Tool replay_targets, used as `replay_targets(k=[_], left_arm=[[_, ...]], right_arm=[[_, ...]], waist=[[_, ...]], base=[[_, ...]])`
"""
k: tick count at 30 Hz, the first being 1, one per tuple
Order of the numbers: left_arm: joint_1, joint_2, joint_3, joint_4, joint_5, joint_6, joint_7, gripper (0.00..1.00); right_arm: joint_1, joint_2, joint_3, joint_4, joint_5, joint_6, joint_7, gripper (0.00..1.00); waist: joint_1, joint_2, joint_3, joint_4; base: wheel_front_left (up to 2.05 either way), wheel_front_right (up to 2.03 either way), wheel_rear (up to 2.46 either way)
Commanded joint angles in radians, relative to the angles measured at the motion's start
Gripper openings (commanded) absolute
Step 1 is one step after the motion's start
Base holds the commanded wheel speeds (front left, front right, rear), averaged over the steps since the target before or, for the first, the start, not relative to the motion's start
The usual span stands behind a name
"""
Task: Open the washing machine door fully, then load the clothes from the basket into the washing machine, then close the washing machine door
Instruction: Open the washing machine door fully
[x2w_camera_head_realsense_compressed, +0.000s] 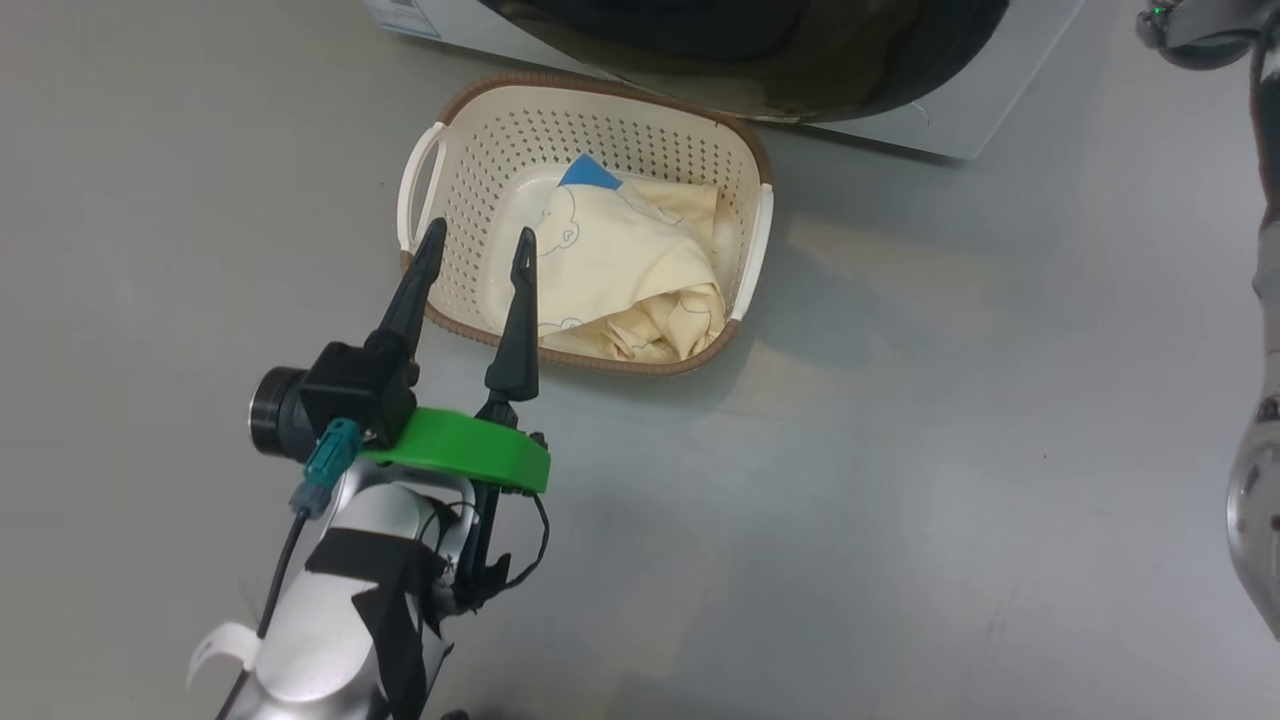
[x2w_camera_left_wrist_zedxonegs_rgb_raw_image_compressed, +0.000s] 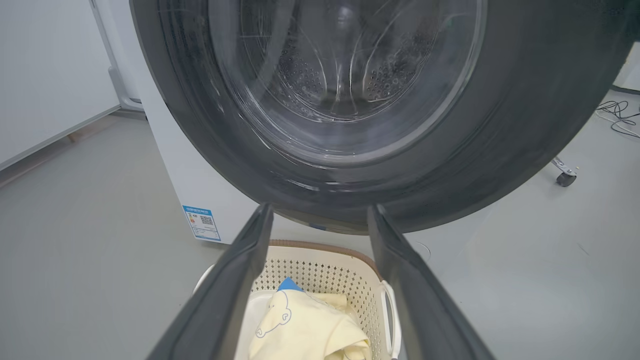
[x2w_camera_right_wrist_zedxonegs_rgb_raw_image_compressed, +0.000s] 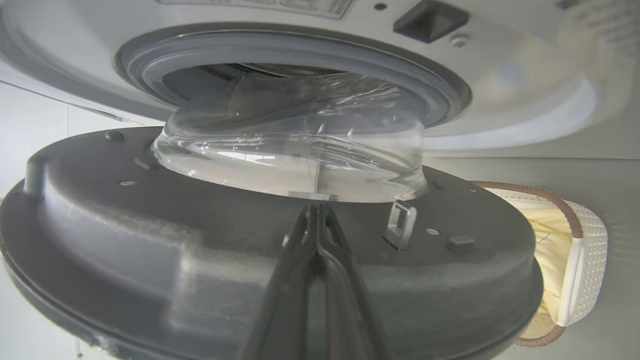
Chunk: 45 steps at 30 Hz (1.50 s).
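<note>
Basket (x2w_camera_head_realsense_compressed: 480, 150), head view, on floor (x2w_camera_head_realsense_compressed: 900, 450) before washing machine (x2w_camera_head_realsense_compressed: 960, 120); clothes (x2w_camera_head_realsense_compressed: 630, 270) lie toward its right wall. Above basket's near left rim, left gripper (x2w_camera_head_realsense_compressed: 480, 232) spread wide, empty. Left wrist view: washing machine door (x2w_camera_left_wrist_zedxonegs_rgb_raw_image_compressed: 500, 125) close ahead. Right wrist view: right gripper (x2w_camera_right_wrist_zedxonegs_rgb_raw_image_compressed: 317, 212) pinched together, empty, tips at ajar door's inner face.

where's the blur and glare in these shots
Head view: sharp, the cream perforated plastic basket throws a soft shadow. Left wrist view: the glossy black round door rim looks smeared. Right wrist view: its clear glass bowl glints; upper right corner blurs.
</note>
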<state>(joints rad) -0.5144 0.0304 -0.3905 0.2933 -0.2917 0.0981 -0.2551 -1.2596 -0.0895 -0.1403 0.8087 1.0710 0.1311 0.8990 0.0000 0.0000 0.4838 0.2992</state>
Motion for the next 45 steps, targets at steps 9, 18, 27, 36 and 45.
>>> replay_targets(k=[9, 18, 27, 36, 45], left_arm=[[-0.006, 0.020, 0.038, -0.016, 0.001, 0.004, -0.007, 1.00], [0.001, 0.020, 0.045, 0.012, 0.004, -0.003, -0.007, 1.00], [0.018, 0.020, 0.049, 0.036, 0.012, -0.008, -0.007, 1.00], [0.030, 0.020, 0.050, 0.057, 0.013, -0.015, -0.007, 1.00], [0.043, 0.020, 0.043, 0.074, 0.010, -0.016, -0.007, 1.00]], right_arm=[[0.072, 0.039, 0.112, -0.100, 0.137, 0.000, 0.040, 0.00], [0.183, 0.039, 0.238, -0.191, 0.290, 0.000, 0.052, 0.00], [0.290, 0.039, 0.358, -0.261, 0.409, 0.000, 0.019, 0.00], [0.348, 0.039, 0.398, -0.267, 0.464, 0.000, -0.024, 0.00], [0.389, 0.039, 0.407, -0.244, 0.498, 0.000, -0.062, 0.00]], waist=[[0.0000, 0.0000, -0.024, -0.001], [0.0000, 0.0000, -0.059, -0.010], [0.0000, 0.0000, -0.108, -0.009], [0.0000, 0.0000, -0.147, 0.003], [0.0000, 0.0000, -0.188, 0.011]], base=[[0.00, 0.00, 0.00], [0.00, 0.00, 0.00], [0.00, 0.00, 0.00], [0.00, 0.00, 0.00], [0.00, 0.00, 0.00]])
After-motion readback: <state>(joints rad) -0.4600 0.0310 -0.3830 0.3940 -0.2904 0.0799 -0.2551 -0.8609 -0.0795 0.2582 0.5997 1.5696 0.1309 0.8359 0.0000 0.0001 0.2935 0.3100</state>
